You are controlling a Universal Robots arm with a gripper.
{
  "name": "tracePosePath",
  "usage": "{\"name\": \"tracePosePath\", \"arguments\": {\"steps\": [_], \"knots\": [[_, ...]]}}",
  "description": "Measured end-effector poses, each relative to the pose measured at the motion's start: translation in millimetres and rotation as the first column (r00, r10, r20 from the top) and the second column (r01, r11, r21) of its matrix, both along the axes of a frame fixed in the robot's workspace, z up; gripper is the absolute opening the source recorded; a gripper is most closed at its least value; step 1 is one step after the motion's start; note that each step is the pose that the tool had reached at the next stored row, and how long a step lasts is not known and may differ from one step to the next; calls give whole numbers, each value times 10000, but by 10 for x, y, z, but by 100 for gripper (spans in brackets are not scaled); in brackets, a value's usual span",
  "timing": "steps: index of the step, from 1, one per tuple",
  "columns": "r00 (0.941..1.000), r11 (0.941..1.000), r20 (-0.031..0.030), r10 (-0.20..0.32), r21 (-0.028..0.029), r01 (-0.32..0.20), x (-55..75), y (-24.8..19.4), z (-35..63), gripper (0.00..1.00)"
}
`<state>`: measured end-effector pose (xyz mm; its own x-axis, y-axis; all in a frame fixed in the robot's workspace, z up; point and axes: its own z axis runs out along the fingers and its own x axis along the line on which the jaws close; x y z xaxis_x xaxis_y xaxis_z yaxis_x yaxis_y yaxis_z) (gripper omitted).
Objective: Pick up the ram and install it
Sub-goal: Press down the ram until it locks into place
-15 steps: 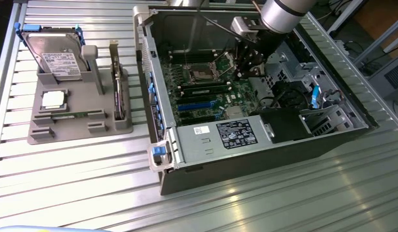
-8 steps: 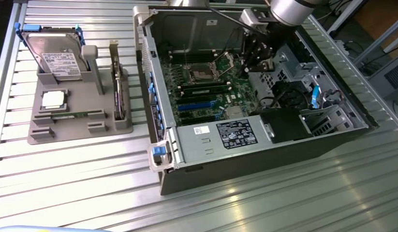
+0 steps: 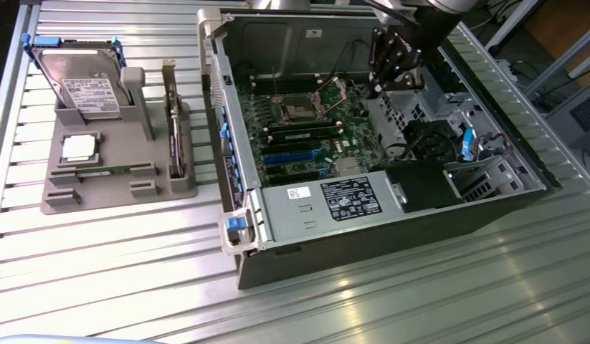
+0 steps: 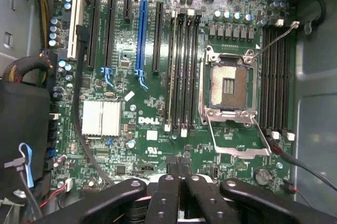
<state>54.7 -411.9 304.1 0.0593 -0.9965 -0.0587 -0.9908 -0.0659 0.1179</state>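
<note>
One gripper [image 4: 181,174] over motherboard [image 4: 158,103] inside open computer case [image 3: 524,179] — fingers together, empty; ram [image 3: 173,143] upright in holder [image 3: 113,193], exterior view's left.

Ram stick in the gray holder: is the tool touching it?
Apart. In the exterior view the ram sits in the gray holder outside the computer case, while the tool hangs inside the case above the motherboard.

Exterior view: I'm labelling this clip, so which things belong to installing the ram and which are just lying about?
For the job: the ram, lying in the grey holder; the memory slots on the motherboard; the gripper, shut above the open case.
Lying about: the hard drive; the processor chip; the card standing on edge in the holder.
</note>
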Motion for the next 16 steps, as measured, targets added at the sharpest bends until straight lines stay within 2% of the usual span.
{"name": "tracePosePath", "arguments": {"steps": [2, 3, 4, 8, 16], "knots": [[10000, 10000, -5, 4, 2, -4, 12, 0, 34, 10], [10000, 10000, -50, 2, 3, -2, 55, 0, 34, 10], [9999, 10000, -130, 2, 2, -2, 131, 1, 34, 10], [9994, 10000, -338, 3, 2, -3, 337, 0, 34, 10], [9994, 10000, -349, 3, 1, -3, 348, 0, 35, 10]]}}
